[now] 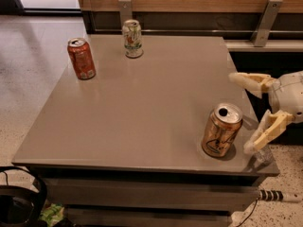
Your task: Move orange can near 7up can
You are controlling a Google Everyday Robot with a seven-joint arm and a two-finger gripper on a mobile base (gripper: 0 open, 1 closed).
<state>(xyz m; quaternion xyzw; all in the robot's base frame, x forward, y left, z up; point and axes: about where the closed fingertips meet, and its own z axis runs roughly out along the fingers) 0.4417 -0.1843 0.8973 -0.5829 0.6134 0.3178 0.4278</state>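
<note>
The orange can (221, 130), golden-bronze with dark script and a silver top, stands upright near the table's front right corner. The 7up can (132, 38), white-silver with green markings, stands upright at the table's back edge, left of centre. My gripper (242, 113) is at the right edge of the table, just right of the orange can. Its two pale fingers are spread wide apart, one finger (248, 82) behind the can and the other (265, 131) beside it. It holds nothing.
A red-orange can (81, 58) stands at the table's back left. The grey table (137, 112) has a wooden wall with metal brackets (265, 15) behind it. A dark cable and headset (19, 202) lie on the floor at front left.
</note>
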